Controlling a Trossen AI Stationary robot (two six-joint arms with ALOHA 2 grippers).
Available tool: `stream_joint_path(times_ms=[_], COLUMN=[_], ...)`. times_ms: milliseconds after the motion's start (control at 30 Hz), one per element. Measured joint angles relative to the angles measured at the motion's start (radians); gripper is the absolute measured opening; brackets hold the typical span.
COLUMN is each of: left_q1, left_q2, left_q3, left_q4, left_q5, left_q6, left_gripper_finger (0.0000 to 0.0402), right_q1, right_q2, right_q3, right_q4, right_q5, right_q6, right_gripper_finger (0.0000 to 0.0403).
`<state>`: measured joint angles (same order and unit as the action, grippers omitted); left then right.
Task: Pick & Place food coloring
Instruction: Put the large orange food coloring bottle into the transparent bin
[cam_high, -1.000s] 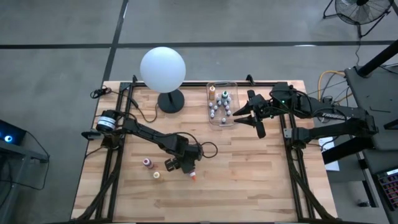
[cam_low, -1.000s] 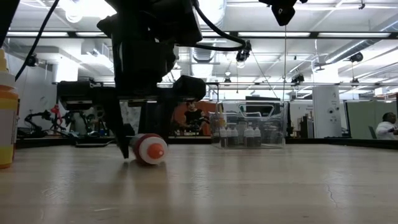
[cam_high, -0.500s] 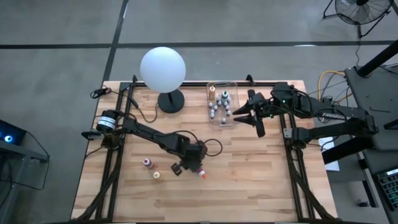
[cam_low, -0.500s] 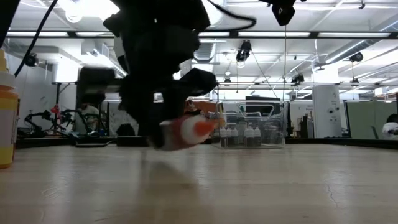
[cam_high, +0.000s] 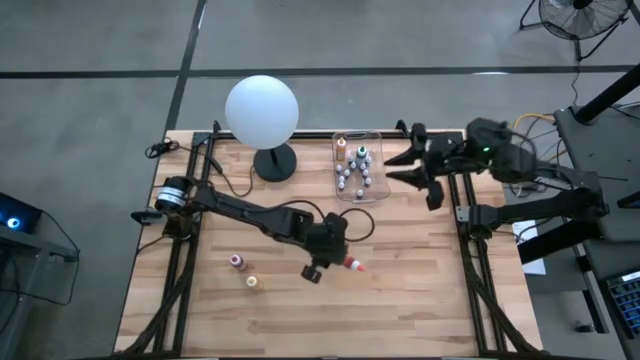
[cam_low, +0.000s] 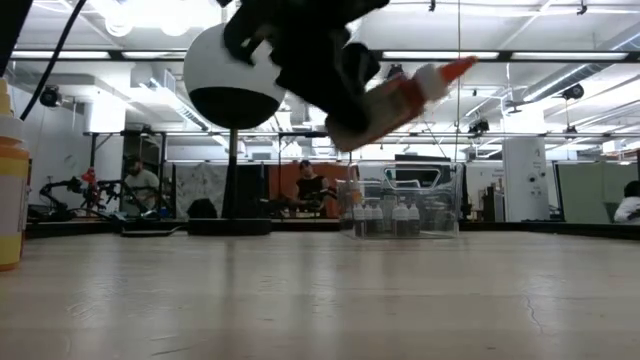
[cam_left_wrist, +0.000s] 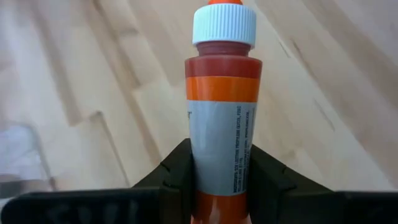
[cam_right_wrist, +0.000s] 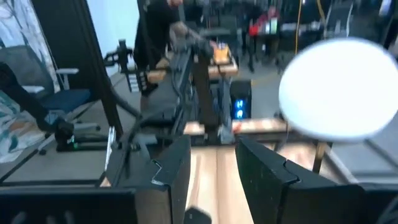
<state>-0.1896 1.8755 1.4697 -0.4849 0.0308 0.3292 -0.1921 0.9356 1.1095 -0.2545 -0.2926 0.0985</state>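
My left gripper (cam_high: 338, 256) hangs over the middle of the table, shut on one food coloring bottle (cam_left_wrist: 221, 118): an orange-red body, a white label, a white cap and an orange tip (cam_low: 461, 67). Two more small bottles, a pink one (cam_high: 237, 261) and a yellow one (cam_high: 252, 281), stand on the table to the left. Several others stand in the clear bin (cam_high: 357, 165) at the far middle. My right gripper (cam_high: 393, 169) hovers just right of the bin, open, with nothing between its fingers (cam_right_wrist: 171, 171). My left gripper pinches the lower part of the bottle's body (cam_left_wrist: 219, 177) between its two fingers. The bottle lies along the fingers and sticks out past them, cap end away from the gripper. The fingers slant down from the table's left. The bottle is lifted clear of the table.
A white globe lamp (cam_high: 262, 110) stands on its dark base (cam_high: 274, 163) at the far left of the bin. In the low view, a larger orange-and-yellow bottle (cam_low: 10, 180) shows at the picture's left edge. Bare wood lies right of the held bottle.
My left gripper has shut on the orange-red bottle that lay on the table. It has lifted the bottle clear, rolled, and carried it toward the right and far edges. My right gripper has drawn back a little toward the right edge and risen.
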Motion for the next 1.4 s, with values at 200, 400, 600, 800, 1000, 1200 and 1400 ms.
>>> stream_joint_path(times_ms=[200, 400, 600, 800, 1000, 1200, 1400], left_q1=[0.01, 0.025, 0.029, 0.035, 0.036, 0.036, 0.036], left_q2=[0.0, 0.0, -0.001, -0.02, -0.049, -0.051, -0.064], left_q3=[0.088, 0.158, 0.206, 0.216, 0.215, 0.228, 0.23], left_q4=[0.005, 0.007, 0.006, 0.078, 0.23, 0.312, 0.393], left_q5=[-0.057, -0.169, -0.219, -0.244, -0.255, -0.259, -0.261], left_q6=[-0.135, -0.284, -0.407, -0.479, -0.488, -0.487, -0.491], left_gripper_finger=[0.008, 0.008, 0.008, 0.008, 0.008, 0.008, 0.008], right_q1=[-0.001, -0.005, -0.005, -0.004, -0.004, -0.002, -0.002], right_q2=[0.0, -0.003, -0.016, -0.027, -0.024, -0.008, -0.011], right_q3=[0.13, 0.219, 0.267, 0.271, 0.271, 0.269, 0.269], right_q4=[-0.058, -0.182, -0.24, -0.245, -0.293, -0.336, -0.286], right_q5=[0.022, 0.147, 0.3, 0.359, 0.345, 0.289, 0.11], right_q6=[-0.035, -0.094, -0.103, -0.099, -0.095, -0.032, -0.002], right_gripper_finger=[0.0118, 0.0117, 0.0105, 0.0121, 0.0174, 0.0235, 0.028])
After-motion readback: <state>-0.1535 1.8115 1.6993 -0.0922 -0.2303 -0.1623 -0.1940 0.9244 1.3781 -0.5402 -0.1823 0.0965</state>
